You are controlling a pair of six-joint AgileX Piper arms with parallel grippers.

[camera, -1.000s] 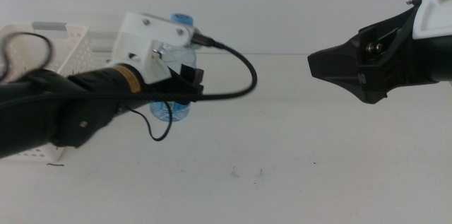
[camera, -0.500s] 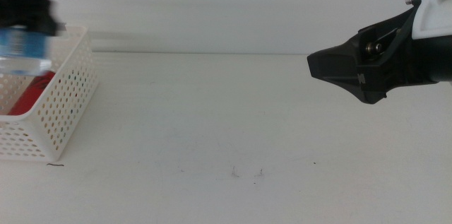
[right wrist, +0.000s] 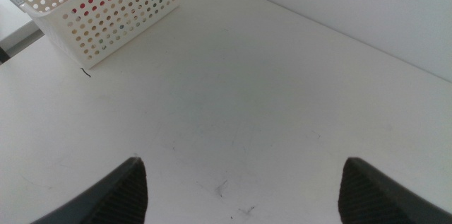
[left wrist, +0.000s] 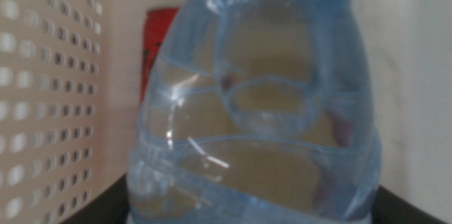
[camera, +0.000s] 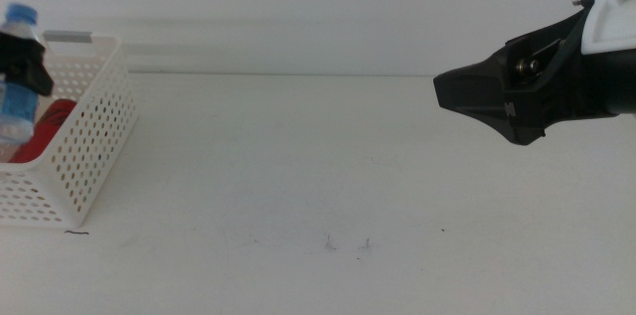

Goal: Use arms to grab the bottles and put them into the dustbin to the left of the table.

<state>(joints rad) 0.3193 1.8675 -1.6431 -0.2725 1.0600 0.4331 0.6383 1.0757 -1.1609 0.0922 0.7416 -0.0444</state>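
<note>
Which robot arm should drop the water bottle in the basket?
The left. Its gripper already holds the water bottle over the basket, beside the red can. The right gripper hangs open above the far side of the table.

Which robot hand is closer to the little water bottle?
Left. The left gripper holds the water bottle over the white basket with its jaws closed on it. The right gripper hangs open far across the table.
</note>
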